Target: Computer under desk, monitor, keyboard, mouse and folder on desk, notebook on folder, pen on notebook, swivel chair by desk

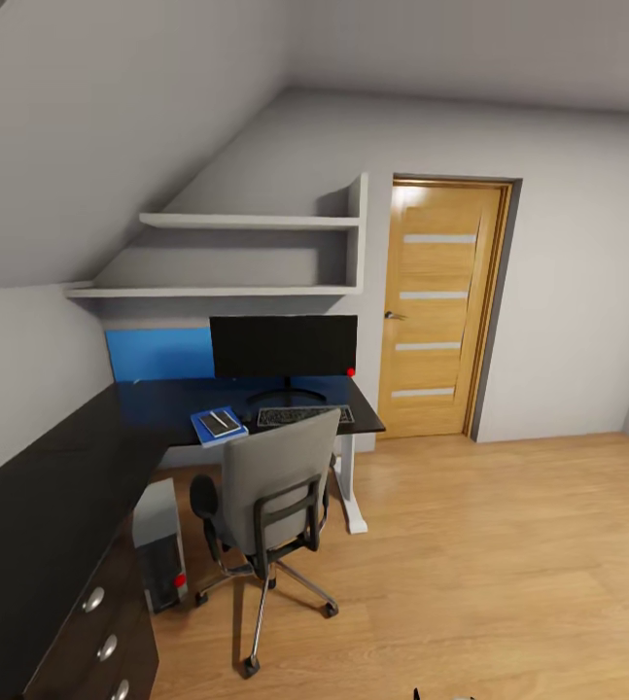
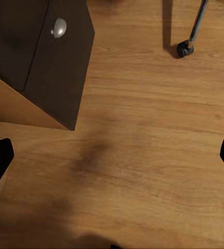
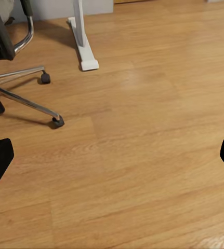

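Bright-blue flat folder (image 1: 219, 425) lay on the glossy black L-shaped desk (image 1: 52, 486), dark-grey notebook (image 1: 221, 421) stacked on it, beside the slim dark keyboard (image 1: 304, 415) under the wide black monitor (image 1: 284, 346). Grey padded swivel chair (image 1: 277, 491) stood just beside the desk, light-grey computer tower (image 1: 158, 544) beneath. Both grippers, left (image 2: 112, 155) and right (image 3: 112, 155), hung spread wide over wooden floor (image 1: 508, 574), holding nothing.

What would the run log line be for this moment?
stage: workspace arranged | notebook on folder on desk | swivel chair at desk | computer under desk | jaws: open, empty
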